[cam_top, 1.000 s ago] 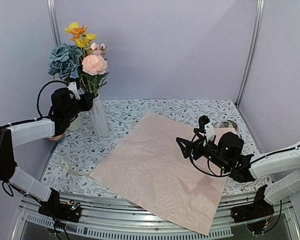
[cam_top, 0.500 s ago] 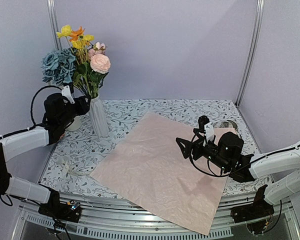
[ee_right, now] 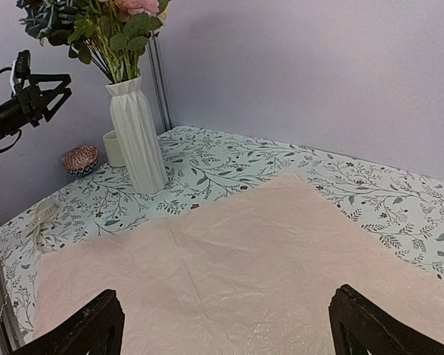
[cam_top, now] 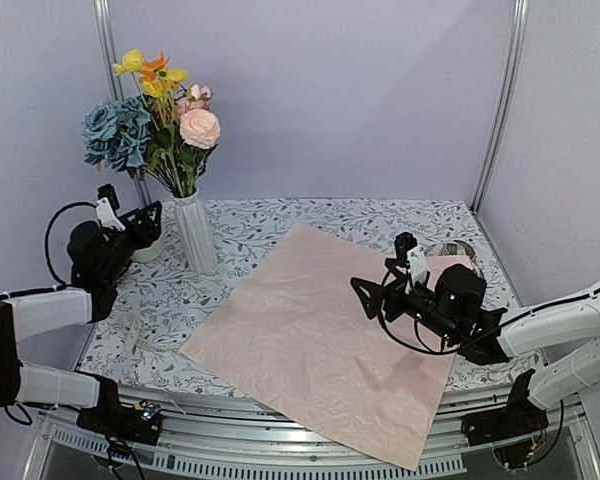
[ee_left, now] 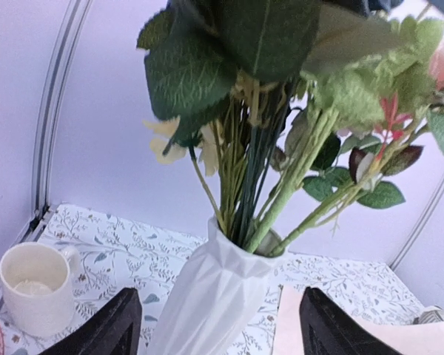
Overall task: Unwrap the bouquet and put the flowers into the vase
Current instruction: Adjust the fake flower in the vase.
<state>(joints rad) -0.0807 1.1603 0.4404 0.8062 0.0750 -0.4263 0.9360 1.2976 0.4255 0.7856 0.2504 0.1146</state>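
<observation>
Note that the flowers stand stem-down in the vase at the far left of the tabletop, with the heads fanned above the flared rim. The narrow neck bunches the stems, and this is judged to be what holds the bunch upright without support. The left gripper sits just left of the vase and apart from it, with its jaws spread wide and holding nothing. In the left wrist view the vase body shows between the two fingers, but neither touches it, so read this as an empty grip with the stems resting on the vase alone. The wrapping paper lies flat and unfolded across the middle and near right of the tabletop, apart from the vase, so it cannot drag on the stems. The right gripper hovers over the right part of the sheet, jaws fully apart and empty. A cream mug stands just left of the vase; mind it when you move the left arm. You may judge the task as essentially complete
</observation>
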